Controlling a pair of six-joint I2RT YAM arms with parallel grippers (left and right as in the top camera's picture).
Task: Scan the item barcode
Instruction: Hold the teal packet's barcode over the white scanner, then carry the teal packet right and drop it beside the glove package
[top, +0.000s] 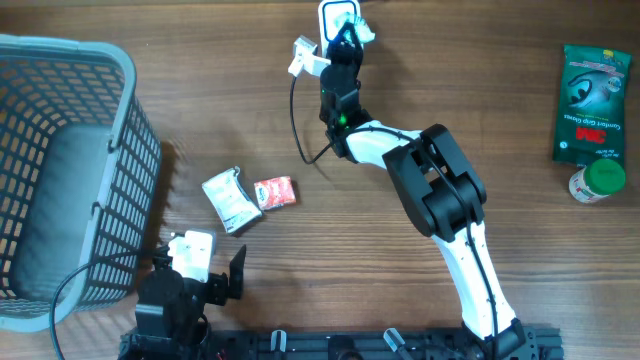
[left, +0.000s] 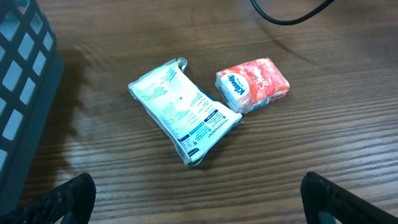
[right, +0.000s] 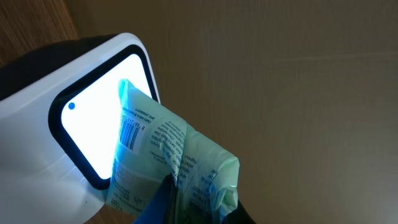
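Green plastic-film packet (right: 186, 155) is looking light, soft and crinkly, so it's flopping and creasing as you're presenting it. Pinching the lower end, clear of the barcode (right: 129, 134), is looking like the right spot. Your right gripper (right: 186, 208) is closing almost fully on that end, holding the packet up in front of the lit scanner (right: 87, 124) at the worktop's (top: 520, 120) far edge. Your left gripper (top: 215, 265) is hanging wide open, carrying nothing, near the white pouch (left: 183, 112) and red tissue pack (left: 252, 84).

pale green packet (right: 177, 158), crumpled, barcode end overlapping the glowing scanner window (right: 90, 130).
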